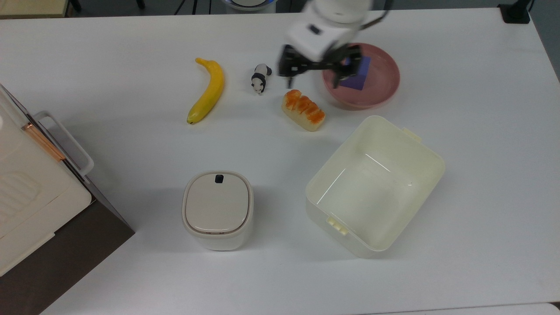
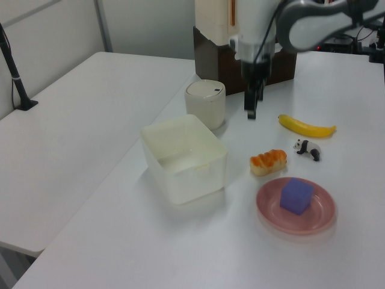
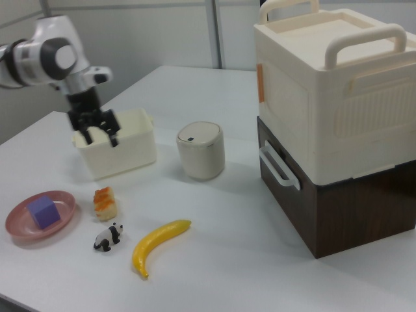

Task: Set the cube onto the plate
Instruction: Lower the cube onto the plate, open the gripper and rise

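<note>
The small matte purple-blue cube sits flat inside the round, shallow pink plastic plate, nothing gripping it, and the raised rim rings it on every side, so the placing looks done. The black two-finger tool hangs well above the white surface with its fingers spread apart and empty, a sensible stance once a load is let go, since parted fingers cannot drag the block along. In the top view it hovers near the plate's left edge, over the gap between the plate and the small panda figurine. The orange-glazed bread toy lies just beside the plate, apart from it, while the yellow banana and the cream rectangular tub stand clear.
</note>
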You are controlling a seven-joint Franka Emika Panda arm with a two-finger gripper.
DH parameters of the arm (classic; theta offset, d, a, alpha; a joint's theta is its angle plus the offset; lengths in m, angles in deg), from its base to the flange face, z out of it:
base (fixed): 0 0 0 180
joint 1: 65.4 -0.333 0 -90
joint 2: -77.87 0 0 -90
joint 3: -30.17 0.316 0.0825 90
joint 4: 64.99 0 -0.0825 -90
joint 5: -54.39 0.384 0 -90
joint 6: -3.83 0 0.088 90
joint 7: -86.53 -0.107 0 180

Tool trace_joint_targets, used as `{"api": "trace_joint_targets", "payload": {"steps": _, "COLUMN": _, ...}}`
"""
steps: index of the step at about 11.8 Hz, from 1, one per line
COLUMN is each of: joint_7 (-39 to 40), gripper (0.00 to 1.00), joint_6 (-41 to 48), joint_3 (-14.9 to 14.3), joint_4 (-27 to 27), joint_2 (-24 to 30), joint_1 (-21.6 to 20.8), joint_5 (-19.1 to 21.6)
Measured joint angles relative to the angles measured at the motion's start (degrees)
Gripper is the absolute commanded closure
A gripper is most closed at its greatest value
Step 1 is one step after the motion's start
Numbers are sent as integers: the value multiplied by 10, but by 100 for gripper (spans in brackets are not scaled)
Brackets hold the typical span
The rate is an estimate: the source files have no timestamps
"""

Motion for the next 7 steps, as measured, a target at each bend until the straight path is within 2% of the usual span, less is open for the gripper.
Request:
{"api": "trace_joint_targets", "payload": {"steps": 2, "joint_7": 8, "gripper": 0, "joint_6": 23, "joint_3": -5, "joint_4": 11, "joint_2": 23, "joint_1": 51, "joint_5": -1}}
{"api": "trace_joint_targets", "payload": {"steps": 5, "joint_7": 61, "gripper": 0, "joint_6": 78, "joint_3": -39, "joint_4": 13, "joint_2": 72, "joint_1": 79, "joint_5": 2}}
{"api": "trace_joint_targets", "payload": {"steps": 7, "joint_7": 72, "gripper": 0, "joint_6": 83, "joint_3": -43, "joint_4": 12, "joint_2": 87, "joint_1": 90, "joint_5": 11}}
